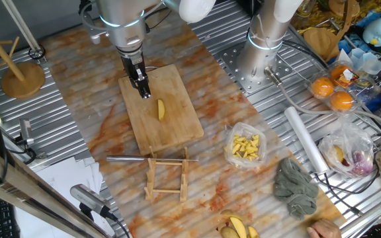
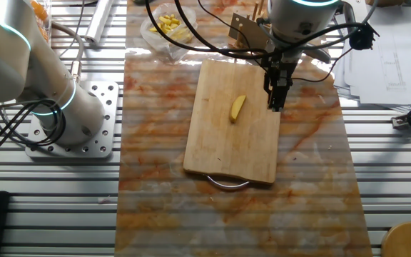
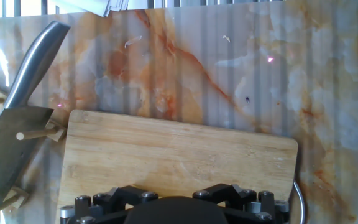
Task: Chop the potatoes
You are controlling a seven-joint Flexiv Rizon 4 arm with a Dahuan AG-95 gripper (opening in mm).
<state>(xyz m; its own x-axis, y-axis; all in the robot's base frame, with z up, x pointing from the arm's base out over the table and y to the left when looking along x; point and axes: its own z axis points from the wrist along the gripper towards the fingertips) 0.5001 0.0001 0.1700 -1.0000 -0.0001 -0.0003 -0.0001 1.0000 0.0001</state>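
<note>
A pale-yellow potato wedge lies whole near the middle of the wooden cutting board. It also shows in the other fixed view on the board. My gripper hangs over the board just beside the wedge, apart from it, with its fingers wide open and nothing between them. In the other fixed view the gripper is right of the wedge. The hand view shows the board and only the gripper's black base; the wedge and the fingertips are out of that view.
A knife lies by a small wooden rack at the board's near end; it also shows in the hand view. A plastic-wrapped heap of yellow pieces, two oranges, a green cloth and a second arm's base stand to the right.
</note>
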